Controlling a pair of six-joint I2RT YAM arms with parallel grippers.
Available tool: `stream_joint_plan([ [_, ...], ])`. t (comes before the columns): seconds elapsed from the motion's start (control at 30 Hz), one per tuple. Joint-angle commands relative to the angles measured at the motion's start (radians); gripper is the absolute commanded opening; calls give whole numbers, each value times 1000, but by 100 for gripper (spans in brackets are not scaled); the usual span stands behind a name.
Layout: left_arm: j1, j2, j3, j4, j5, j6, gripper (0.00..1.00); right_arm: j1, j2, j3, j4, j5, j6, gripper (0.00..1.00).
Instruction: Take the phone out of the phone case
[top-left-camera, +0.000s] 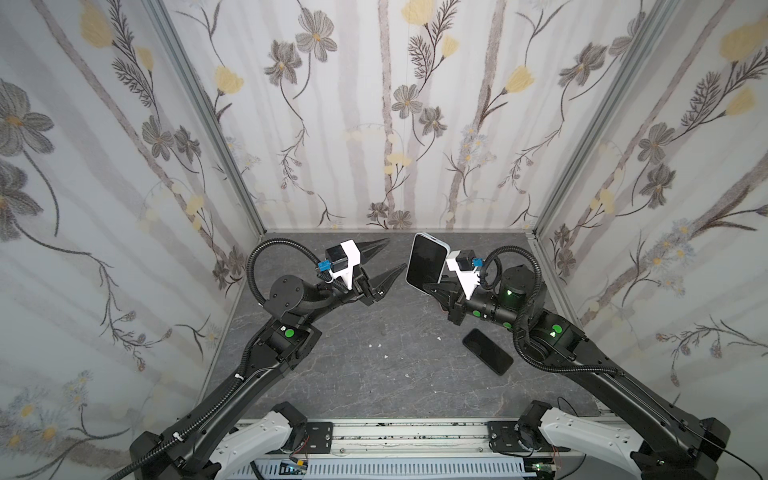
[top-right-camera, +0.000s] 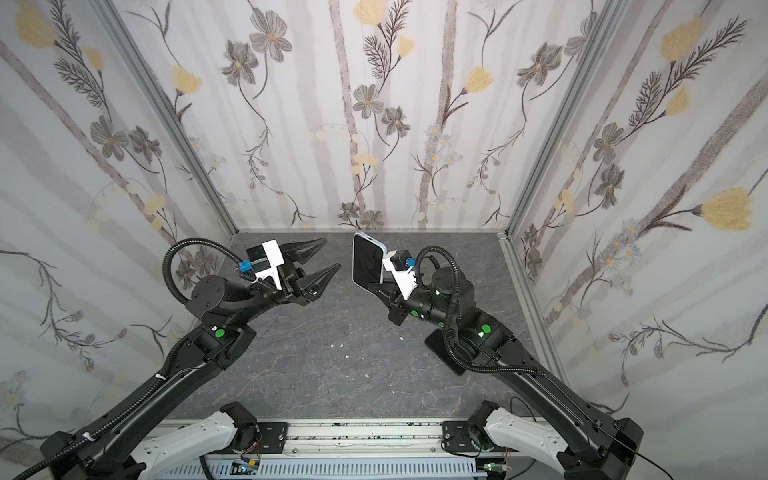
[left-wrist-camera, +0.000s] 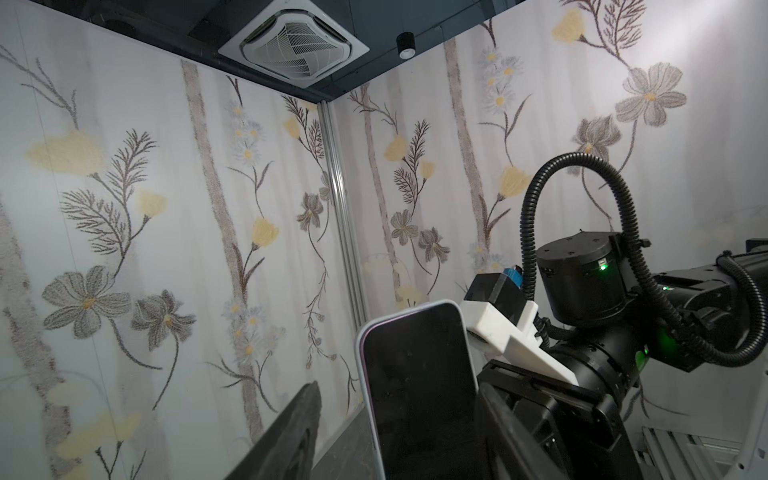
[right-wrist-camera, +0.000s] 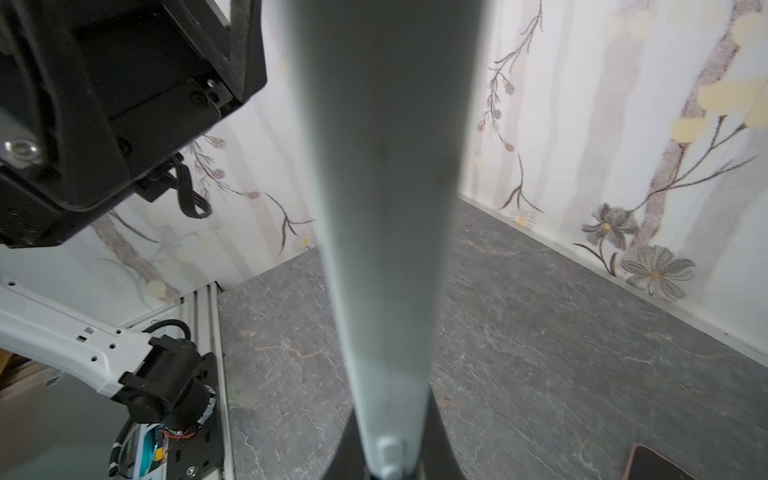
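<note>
Clamping the upright phone case (top-left-camera: 426, 259), right fingers (top-left-camera: 440, 291) face half-open, empty left fingers (top-left-camera: 388, 277) nearby.

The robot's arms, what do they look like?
The left arm and right arm are black with white base segments. A black ribbed hose loops at each wrist, and green stickers mark the joints. Each wrist carries a white bracket with a black camera and blue plug. The left gripper has black fingers tapering to points; the right gripper is black too.

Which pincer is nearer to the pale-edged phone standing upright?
The right. The right pincer is shut on the lower end of the pale-edged phone, holding it upright; the left pincer is open just left of it, not touching.
</note>
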Motion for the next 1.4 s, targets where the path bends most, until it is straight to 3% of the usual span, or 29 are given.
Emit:
stream_joint_plan([
  [0.0, -2, 23, 27, -28, -11, 62, 56, 37, 12, 26, -16, 117, -75, 0],
  [0.47, -3, 45, 63, -110, 42, 94, 38, 109, 27, 54, -25, 157, -111, 0],
  [1.03, -3, 48, 63, -122, 44, 100, 37, 141, 57, 80, -68, 155, -128, 0],
  [1.37, -3, 55, 70, -169, 73, 115, 31, 158, 86, 111, -95, 163, -141, 0],
])
